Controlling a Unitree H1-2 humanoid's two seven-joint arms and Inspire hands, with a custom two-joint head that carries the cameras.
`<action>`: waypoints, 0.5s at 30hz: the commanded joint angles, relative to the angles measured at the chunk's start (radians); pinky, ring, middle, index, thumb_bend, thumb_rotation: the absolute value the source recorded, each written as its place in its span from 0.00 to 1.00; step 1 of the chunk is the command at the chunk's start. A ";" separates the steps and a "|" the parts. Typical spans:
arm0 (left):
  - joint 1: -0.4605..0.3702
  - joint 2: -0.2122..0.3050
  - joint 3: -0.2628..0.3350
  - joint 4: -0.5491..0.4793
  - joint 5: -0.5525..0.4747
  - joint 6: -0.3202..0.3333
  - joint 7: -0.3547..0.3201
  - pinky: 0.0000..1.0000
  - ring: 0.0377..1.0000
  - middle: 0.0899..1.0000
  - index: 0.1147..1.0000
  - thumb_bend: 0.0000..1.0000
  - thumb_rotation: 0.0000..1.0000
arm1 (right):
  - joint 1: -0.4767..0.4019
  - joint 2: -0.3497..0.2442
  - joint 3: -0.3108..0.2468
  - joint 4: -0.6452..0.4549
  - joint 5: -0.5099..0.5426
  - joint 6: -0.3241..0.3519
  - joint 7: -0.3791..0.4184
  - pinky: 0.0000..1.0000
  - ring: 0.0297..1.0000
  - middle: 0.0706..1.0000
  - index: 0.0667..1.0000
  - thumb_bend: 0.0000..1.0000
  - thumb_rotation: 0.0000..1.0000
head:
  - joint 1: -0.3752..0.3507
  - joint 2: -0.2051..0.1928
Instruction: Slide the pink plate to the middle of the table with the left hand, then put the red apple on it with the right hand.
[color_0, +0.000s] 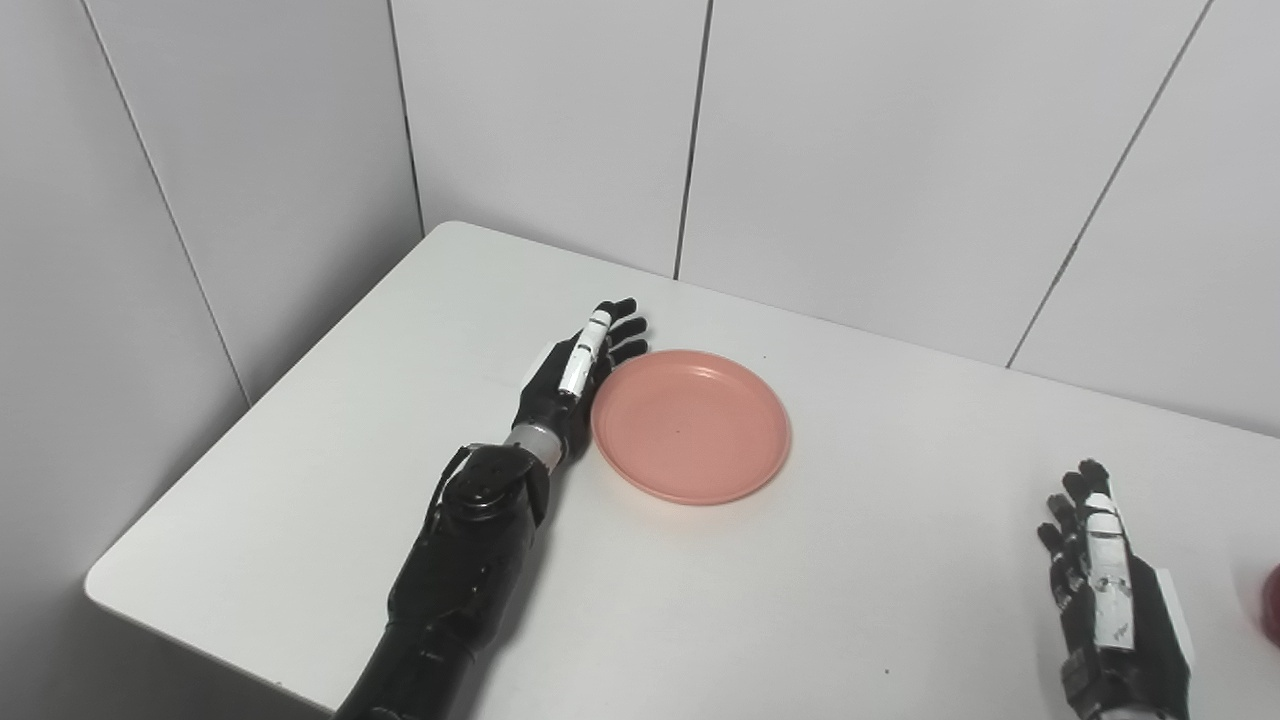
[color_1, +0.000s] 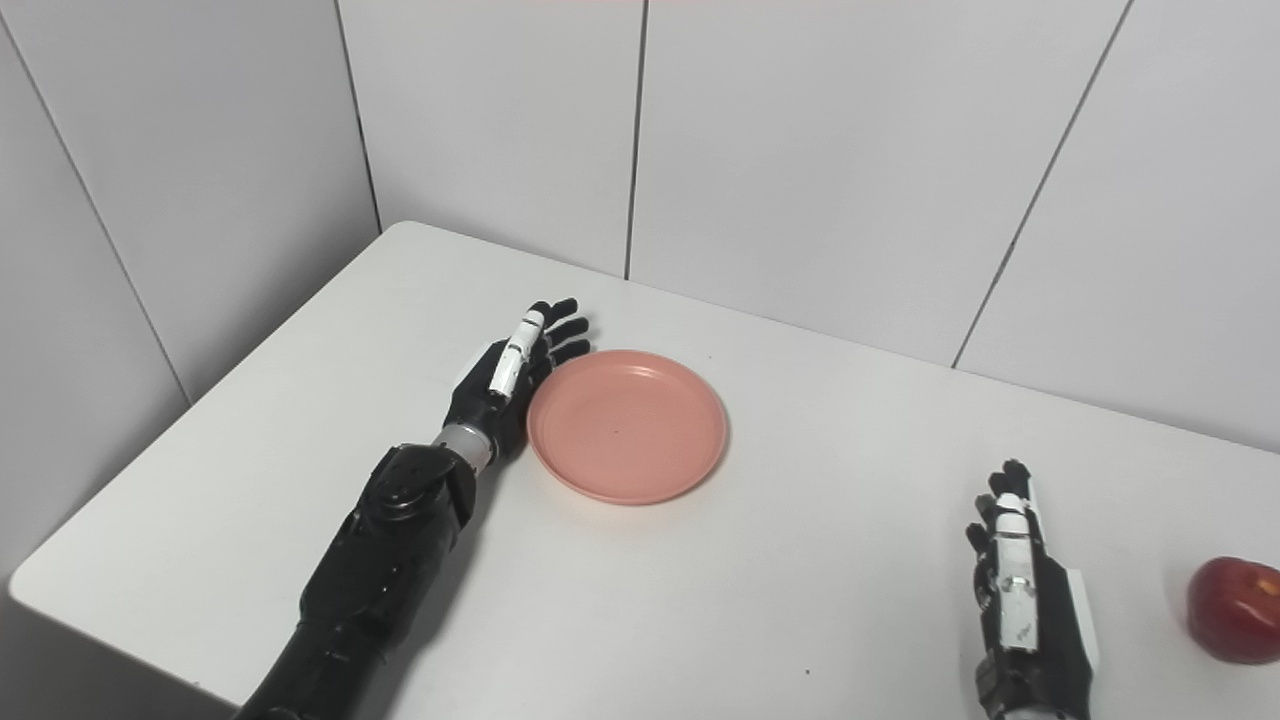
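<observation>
The pink plate (color_0: 690, 425) lies flat on the white table (color_0: 320, 470), left of the table's middle. My left hand (color_0: 575, 375) is open, fingers stretched out, standing on edge against the plate's left rim. My right hand (color_1: 1020, 595) is open and empty, resting near the front right of the table. The red apple (color_1: 1235, 610) sits on the table just right of my right hand, apart from it; in the left eye view only a sliver of the apple (color_0: 1272, 605) shows at the right edge.
Grey wall panels (color_0: 550, 120) stand close behind the table and along its left side. The table's front left corner (color_0: 100, 585) is rounded.
</observation>
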 joint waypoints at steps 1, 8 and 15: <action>0.009 -0.020 -0.028 -0.020 0.012 0.048 -0.018 0.86 0.88 0.88 0.86 0.35 1.00 | -0.025 0.006 -0.001 -0.017 0.007 -0.064 0.004 1.00 1.00 1.00 1.00 0.21 1.00 | -0.002 0.002; 0.028 -0.048 -0.057 -0.052 0.036 0.051 -0.011 0.86 0.86 0.87 0.84 0.35 1.00 | -0.025 0.010 0.000 -0.024 0.008 -0.057 0.006 1.00 1.00 1.00 1.00 0.23 1.00 | -0.015 0.011; 0.033 -0.082 -0.076 -0.075 0.048 0.077 -0.013 0.86 0.87 0.87 0.84 0.35 1.00 | -0.027 0.013 0.002 -0.027 0.004 -0.055 0.004 1.00 1.00 1.00 1.00 0.24 1.00 | -0.026 0.022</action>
